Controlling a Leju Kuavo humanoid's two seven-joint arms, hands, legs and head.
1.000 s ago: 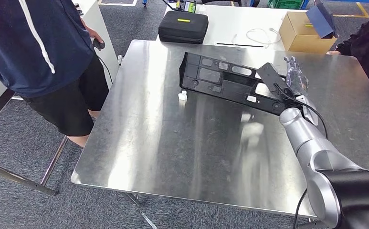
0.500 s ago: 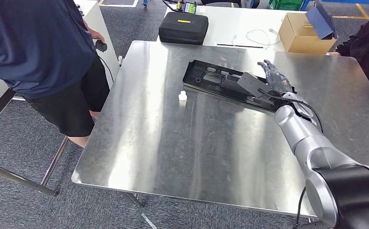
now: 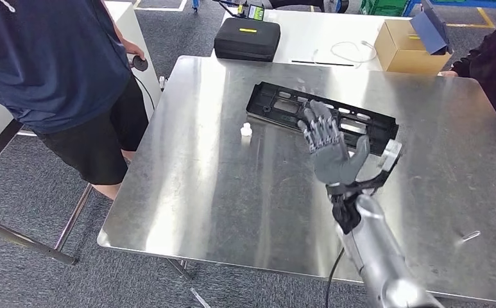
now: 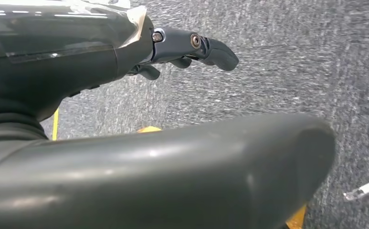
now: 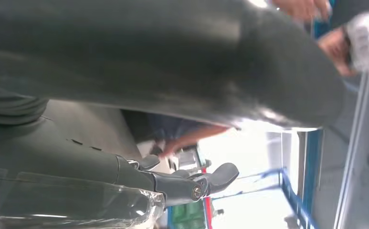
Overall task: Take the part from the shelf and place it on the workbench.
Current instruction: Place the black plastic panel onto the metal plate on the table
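Observation:
The long black plastic part lies flat on the steel workbench, toward its far side. My right hand is raised above the table just in front of the part, palm up, fingers spread, holding nothing and apart from the part. In the right wrist view its dark fingers are bare. My left hand hangs over grey carpet, its fingers extended with nothing in them.
A small white piece stands on the workbench left of the part. One person stands close at the table's left edge, another at the far right. A black case and a cardboard box sit on the white table behind.
My right hand let go of the part, which went from tilted up to lying flat. The hand then drew back toward me and rose with fingers spread.

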